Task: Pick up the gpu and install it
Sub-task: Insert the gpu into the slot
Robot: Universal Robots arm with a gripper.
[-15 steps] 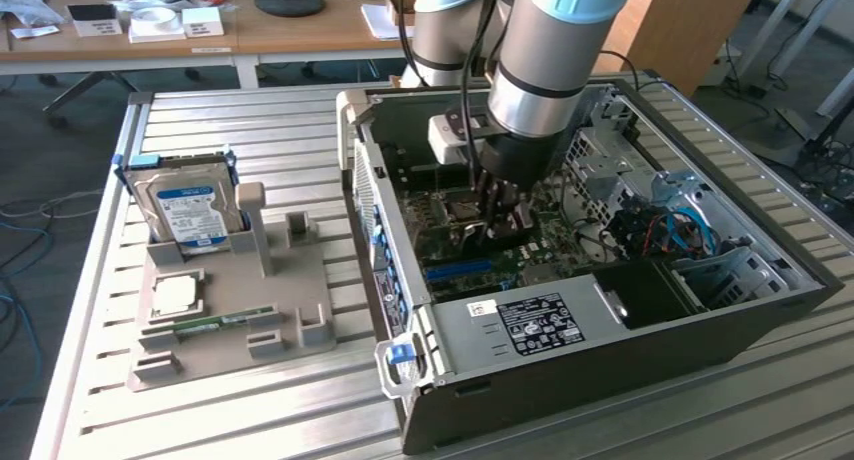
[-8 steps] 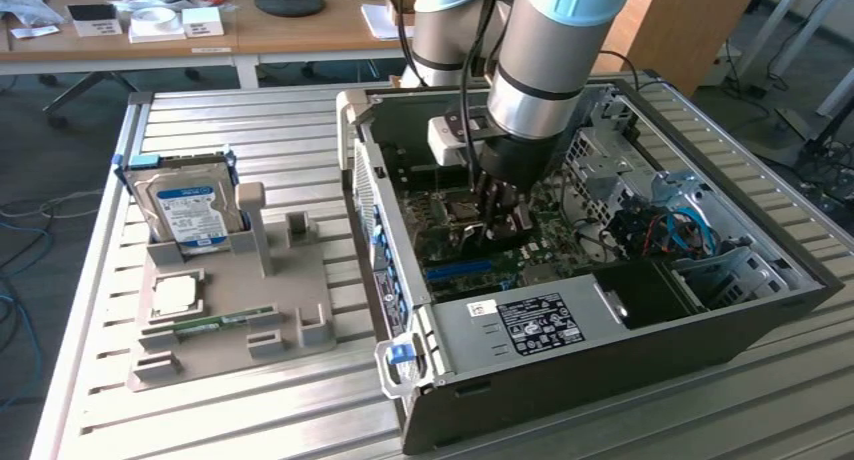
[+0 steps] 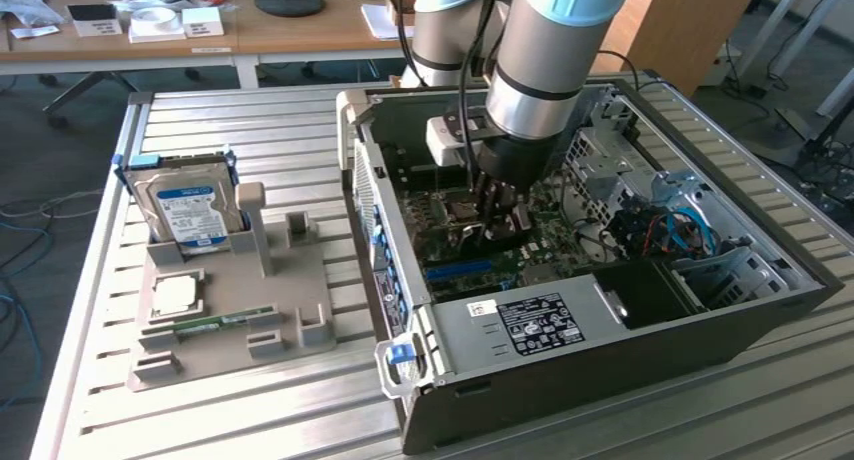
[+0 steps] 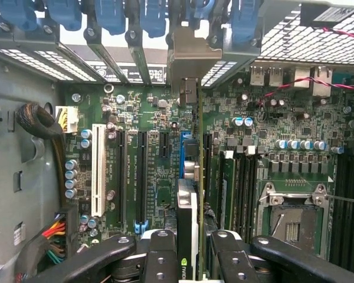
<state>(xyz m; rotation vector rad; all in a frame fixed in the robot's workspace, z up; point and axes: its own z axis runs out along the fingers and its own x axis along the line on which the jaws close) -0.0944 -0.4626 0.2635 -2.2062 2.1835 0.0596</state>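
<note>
**Fingers clamped on the gpu inside the open case**

The arm (image 3: 541, 50) reaches down into the open computer case (image 3: 561, 330), which lies on its side on the half of the table (image 3: 240, 130) toward the exterior view's right edge. The gripper (image 4: 194, 250) is deep in the case, just above the motherboard (image 4: 141, 118).

The wrist view shows the fingers (image 4: 161, 259) drawn in to a partly open width, one on each face of the gpu (image 4: 187, 218), gripping it. The card stands on its edge between them, so only its thin side and a small logo patch show. It runs away from the gripper in line with the blue slot (image 4: 182, 150) on the motherboard. Its metal bracket (image 4: 189, 56) is up against the row of rear slot openings with blue latches. Whether the card's edge is seated in the slot cannot be told.

Near the table's opposite edge sits a grey holder (image 3: 287, 280). A hard drive (image 3: 187, 205) stands upright at its far end and a green RAM stick (image 3: 214, 323) lies near its front.
</note>
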